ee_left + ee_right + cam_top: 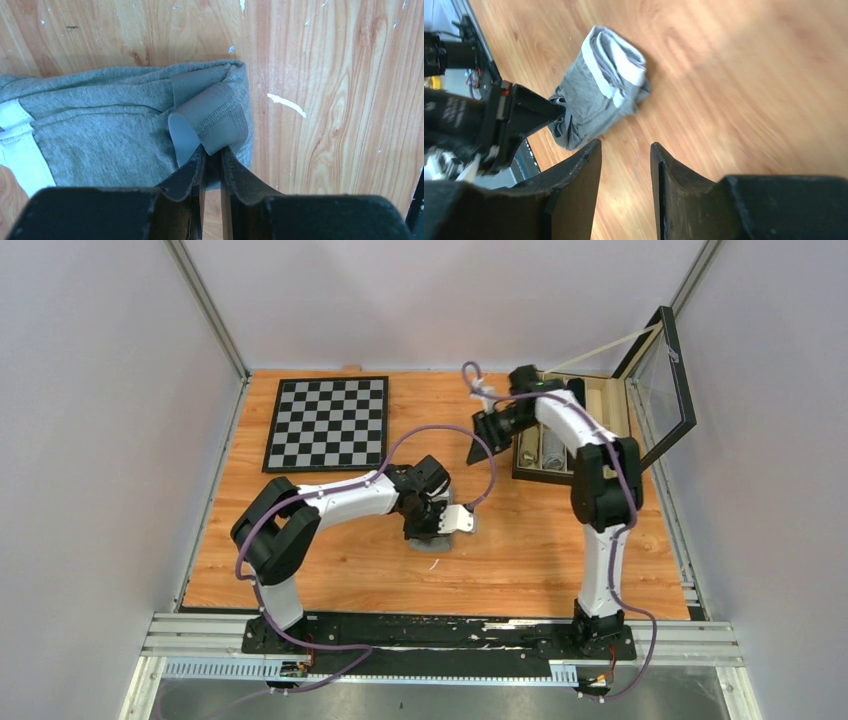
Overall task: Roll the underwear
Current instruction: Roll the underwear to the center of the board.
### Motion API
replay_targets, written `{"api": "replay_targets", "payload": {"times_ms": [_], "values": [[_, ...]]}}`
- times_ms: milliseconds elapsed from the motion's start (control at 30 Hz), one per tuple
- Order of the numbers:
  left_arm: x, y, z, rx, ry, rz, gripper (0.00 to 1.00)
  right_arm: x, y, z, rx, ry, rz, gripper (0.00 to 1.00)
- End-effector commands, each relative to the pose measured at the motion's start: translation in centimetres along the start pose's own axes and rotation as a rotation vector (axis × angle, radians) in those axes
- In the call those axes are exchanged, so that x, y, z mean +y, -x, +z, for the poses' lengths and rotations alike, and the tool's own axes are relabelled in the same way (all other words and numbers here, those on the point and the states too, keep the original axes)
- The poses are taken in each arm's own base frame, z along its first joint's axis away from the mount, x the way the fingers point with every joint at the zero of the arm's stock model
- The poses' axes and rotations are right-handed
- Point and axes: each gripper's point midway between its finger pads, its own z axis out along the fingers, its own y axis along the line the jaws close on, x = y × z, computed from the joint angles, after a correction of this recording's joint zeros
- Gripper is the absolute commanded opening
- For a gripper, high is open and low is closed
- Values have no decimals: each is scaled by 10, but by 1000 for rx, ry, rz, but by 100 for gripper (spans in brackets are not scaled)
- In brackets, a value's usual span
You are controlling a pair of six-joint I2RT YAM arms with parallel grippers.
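A black-and-white checkered board (326, 424) lay flat at the far left of the wooden worktop (540, 560). The left gripper (212, 155) was clenched on a grey hem band of the grey folded underwear with a white waistband (115, 135). The bundle lay on the worktop just ahead of its fingertips and reached off to their left. Its long axis ran across the fingers, with the waistband at the end away from the pinch. The right gripper (626, 175) hung released, holding nothing, well apart from the underwear (596, 95). Just beside it on the right stood a dark-framed wooden box with its glass lid raised (600, 405). Its compartments held pale rolled items (550, 450), too small to identify.
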Motion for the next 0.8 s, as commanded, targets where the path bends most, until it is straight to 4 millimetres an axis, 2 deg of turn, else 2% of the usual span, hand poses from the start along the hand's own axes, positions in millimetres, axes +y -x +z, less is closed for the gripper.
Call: {"api": "replay_targets", "payload": {"times_ms": [0,133,200,267,300,367,433,533,667,767], "values": [[-13,-22,17,99,-113,-49,21,28,38,-92,-183,-84,-171,42],[-14,-19,17,79,-193,-134,21,32,28,-142,-245,-271,-291,43],[-13,-14,17,53,-237,-188,21,36,23,-176,-306,-404,-354,44],[-14,-11,17,34,-291,-234,21,46,17,-202,-375,-499,-410,45],[-16,-11,17,30,-321,-256,21,53,15,-211,-409,-525,-438,45],[-18,-11,19,24,-376,-300,21,75,5,-215,-456,-527,-527,46],[-20,-12,21,22,-437,-351,20,95,-7,-206,-473,-489,-601,50],[-21,-17,24,9,-526,-473,19,108,-32,-174,-383,-399,-662,49],[-11,-12,21,-72,-596,-622,17,109,-60,-110,-176,-284,-761,38],[-1,-13,22,-115,-604,-700,17,124,-82,-57,-35,-174,-864,32]]}}
